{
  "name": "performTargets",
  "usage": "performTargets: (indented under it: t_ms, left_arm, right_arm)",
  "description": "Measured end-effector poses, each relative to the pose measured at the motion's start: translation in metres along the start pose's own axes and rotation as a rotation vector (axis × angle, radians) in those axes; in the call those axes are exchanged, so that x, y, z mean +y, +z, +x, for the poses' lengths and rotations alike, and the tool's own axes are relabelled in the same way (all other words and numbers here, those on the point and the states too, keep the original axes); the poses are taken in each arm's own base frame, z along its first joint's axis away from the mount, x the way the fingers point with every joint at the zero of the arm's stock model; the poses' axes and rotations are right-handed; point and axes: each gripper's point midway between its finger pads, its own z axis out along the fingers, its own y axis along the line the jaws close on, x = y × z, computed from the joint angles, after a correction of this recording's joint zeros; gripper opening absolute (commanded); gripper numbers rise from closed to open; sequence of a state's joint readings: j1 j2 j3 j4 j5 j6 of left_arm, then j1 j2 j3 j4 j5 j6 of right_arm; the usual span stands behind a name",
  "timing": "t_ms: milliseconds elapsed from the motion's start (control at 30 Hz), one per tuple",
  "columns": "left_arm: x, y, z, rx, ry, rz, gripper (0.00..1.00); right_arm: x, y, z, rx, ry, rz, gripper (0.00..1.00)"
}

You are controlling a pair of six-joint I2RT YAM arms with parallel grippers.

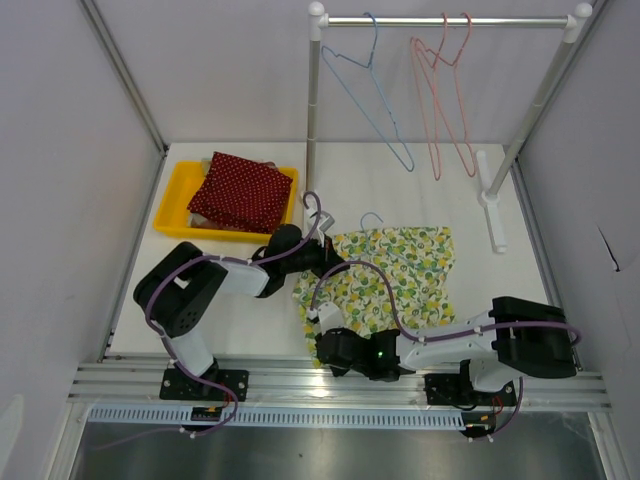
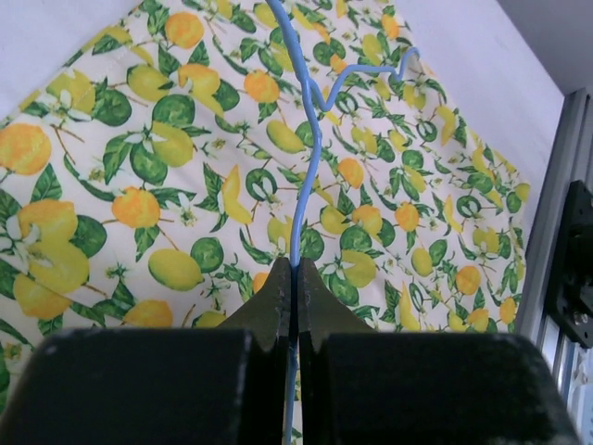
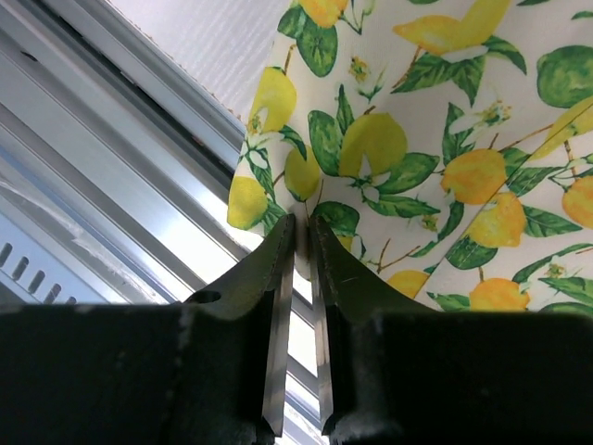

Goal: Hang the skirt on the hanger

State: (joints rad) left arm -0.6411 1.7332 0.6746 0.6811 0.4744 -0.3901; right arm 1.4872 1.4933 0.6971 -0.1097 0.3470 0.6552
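Observation:
The lemon-print skirt (image 1: 400,275) lies flat on the white table. A blue wire hanger (image 2: 310,139) lies on it, its hook (image 1: 371,217) showing at the skirt's far edge. My left gripper (image 1: 325,252) is at the skirt's left edge, shut on the hanger's wire (image 2: 295,278). My right gripper (image 1: 322,330) is at the skirt's near left corner, slightly open at the fabric edge (image 3: 303,218), near the table's front rail.
A yellow tray (image 1: 180,190) at the back left holds a red dotted cloth (image 1: 240,190). A clothes rail (image 1: 440,20) at the back carries a blue hanger (image 1: 365,90) and two pink hangers (image 1: 440,95). An aluminium rail (image 1: 340,385) runs along the front.

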Motion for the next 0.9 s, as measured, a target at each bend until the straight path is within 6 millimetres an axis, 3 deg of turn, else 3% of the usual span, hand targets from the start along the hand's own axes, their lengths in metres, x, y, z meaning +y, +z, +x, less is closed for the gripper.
performTargets:
  t_ms: [133,367,467,633,767,900]
  left_arm:
    - [-0.004,0.002,-0.006,-0.027,-0.004,0.007,0.00]
    - [-0.008,-0.003,-0.015,-0.081,0.004,-0.017,0.00]
    - [-0.006,-0.007,-0.017,-0.101,0.007,-0.043,0.00]
    - [0.002,-0.013,-0.014,-0.115,0.004,-0.090,0.00]
    - [0.003,-0.013,-0.013,-0.119,0.003,-0.096,0.00]
    - [0.002,-0.013,-0.015,-0.125,0.004,-0.092,0.00]
  right_arm:
    - [-0.002,-0.007,-0.001,-0.005,0.005,-0.004,0.27]
    - [-0.007,-0.023,-0.015,-0.038,0.055,-0.008,0.75]
    - [-0.025,-0.031,-0.023,-0.048,0.101,0.044,0.81]
    - [-0.069,-0.062,-0.057,-0.134,0.281,0.144,0.81]
    - [-0.136,-0.096,-0.087,-0.259,0.542,0.279,0.79]
    - [-0.204,-0.122,-0.092,-0.346,0.771,0.431,0.77]
